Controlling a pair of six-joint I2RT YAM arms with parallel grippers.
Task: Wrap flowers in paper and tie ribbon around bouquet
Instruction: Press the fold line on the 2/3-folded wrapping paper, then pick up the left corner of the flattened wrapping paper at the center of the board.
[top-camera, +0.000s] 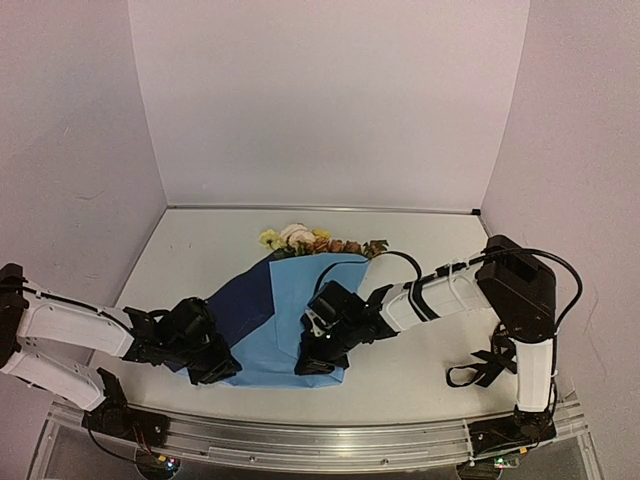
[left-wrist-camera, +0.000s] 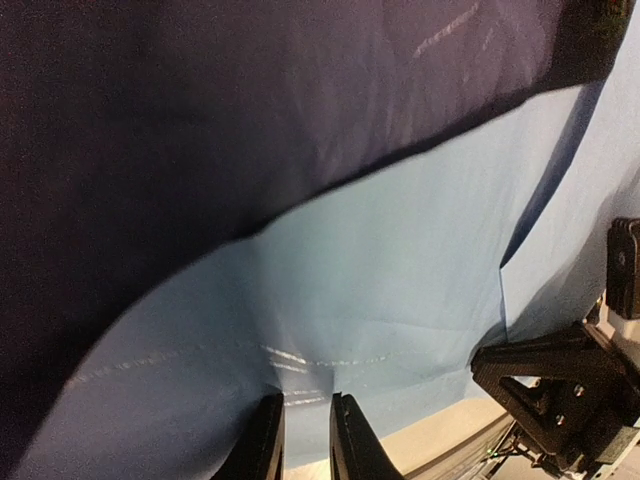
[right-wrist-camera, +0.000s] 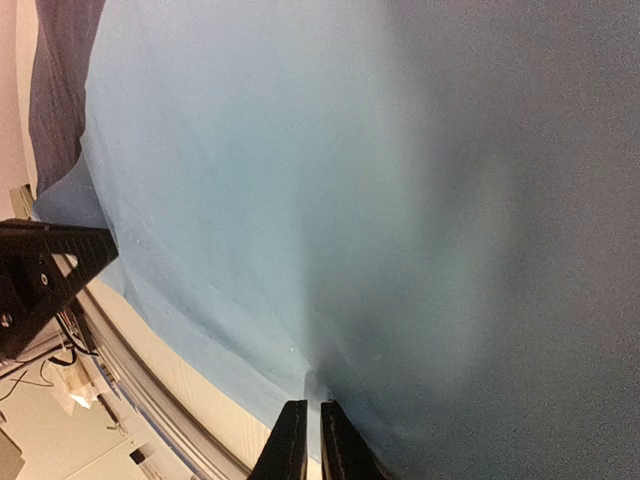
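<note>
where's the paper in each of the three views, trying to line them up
top external: the paper lies low in the middle of the picture
left wrist: it fills nearly the whole picture
right wrist: it fills most of the picture, blurred on the right
shared landmark: the navy flap, on the sheet's left from above, upper half in the left wrist, top left corner in the right wrist

We pinch the near edge of the light blue paper with our right gripper, its fingers nearly touching; the navy side shows top left.
</note>
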